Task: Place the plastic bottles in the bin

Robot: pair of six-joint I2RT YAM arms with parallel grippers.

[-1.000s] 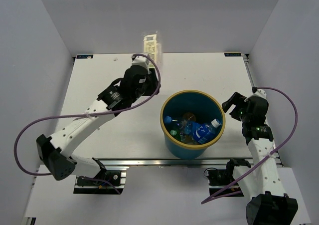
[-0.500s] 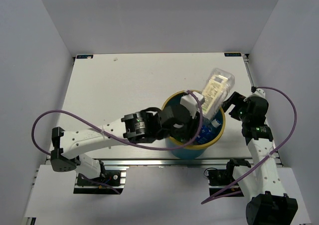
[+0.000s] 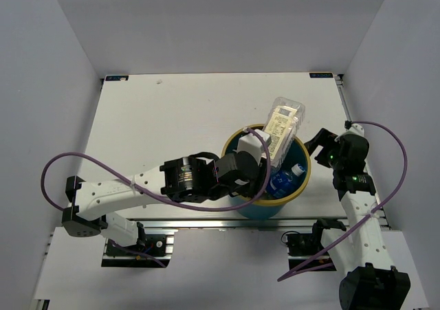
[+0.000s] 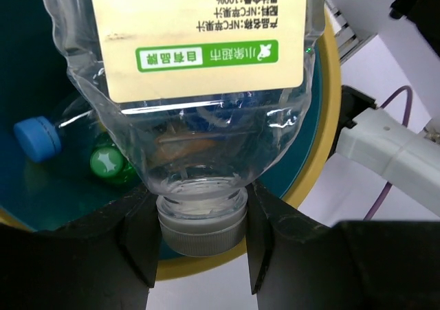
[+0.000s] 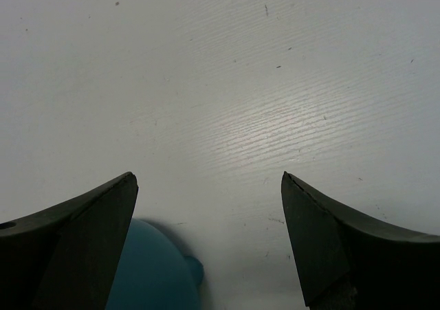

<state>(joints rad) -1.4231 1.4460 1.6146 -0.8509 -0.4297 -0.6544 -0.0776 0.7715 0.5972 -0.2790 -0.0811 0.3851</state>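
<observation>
Clear square bottle (image 3: pixel 282 126) with the cream label now hangs cap-down over the bin (image 3: pixel 232 145), tilted, its base sticking out past the far rim. 1 s ago it was at the far edge of the table (image 3: pixel 158 117). 0.5 s ago it was over the right rim, and it has since slid left toward the middle. left gripper (image 4: pixel 201 236) pinches it at the neck, 1 finger on each side.

Carry looks done; probably only the release is left. No other bottle shows on the table, so this is likely the last 1.

Already inside the bin: blue-labelled bottle (image 3: pixel 280 182), blue cap (image 4: pixel 34 138), green cap (image 4: pixel 108 163). Full count cannot be told.

In the way: the yellow rim sits under the bottle's body. Let go at this tilt, the base could catch the rim and tip outward. right gripper (image 5: pixel 206 245) is spread and empty just beside the bin's right side, near the bottle's base but apart. purple cable (image 3: pixel 206 203) loops by the near rim.
</observation>
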